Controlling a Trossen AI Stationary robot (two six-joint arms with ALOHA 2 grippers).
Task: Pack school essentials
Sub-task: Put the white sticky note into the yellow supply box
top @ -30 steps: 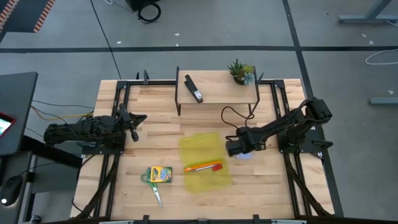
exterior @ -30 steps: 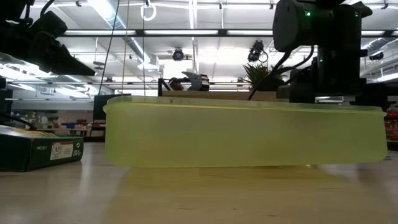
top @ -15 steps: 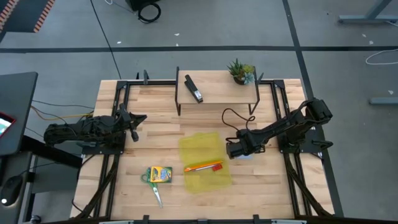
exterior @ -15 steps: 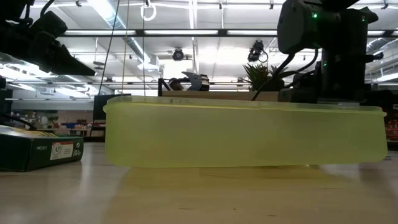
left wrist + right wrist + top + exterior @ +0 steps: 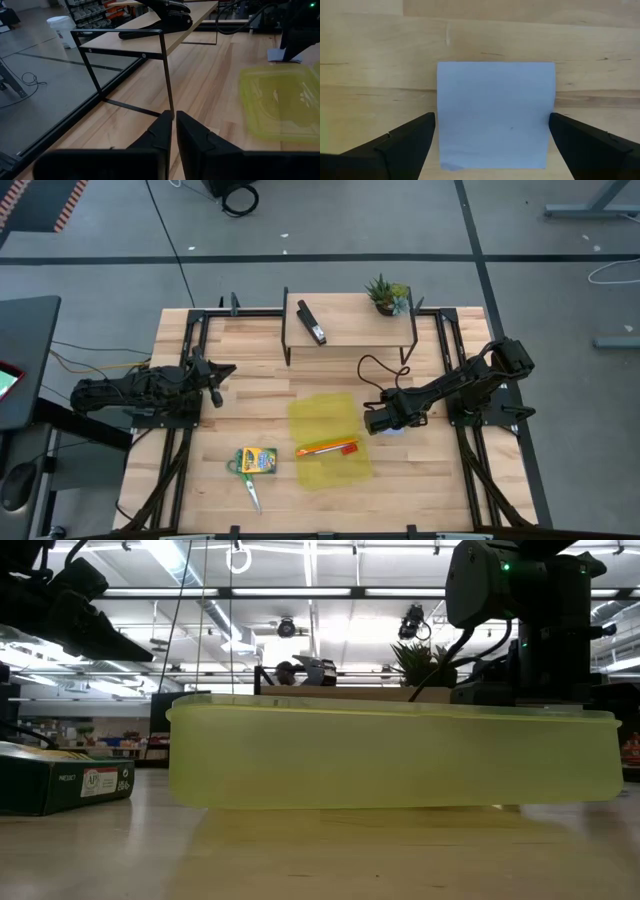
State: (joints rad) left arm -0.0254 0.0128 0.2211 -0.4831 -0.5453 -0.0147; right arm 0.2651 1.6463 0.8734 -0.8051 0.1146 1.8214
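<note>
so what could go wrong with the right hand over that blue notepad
The open right hand straddles the flat pale lavender-blue square notepad lying on the wooden table. It is thin, so the fingers may scrape the wood or close over it without catching. The translucent yellow-green plastic container sits right beside the hand, so a sideways swing could nudge it.

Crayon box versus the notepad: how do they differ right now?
The crayon box is yellow-green, printed, and lies left of the yellow tray; the notepad is plain pale lavender-blue, right of it. The right gripper straddles the notepad, open; the scissors are right beside the crayon box. Both lie flat on the table, unpacked.
</note>
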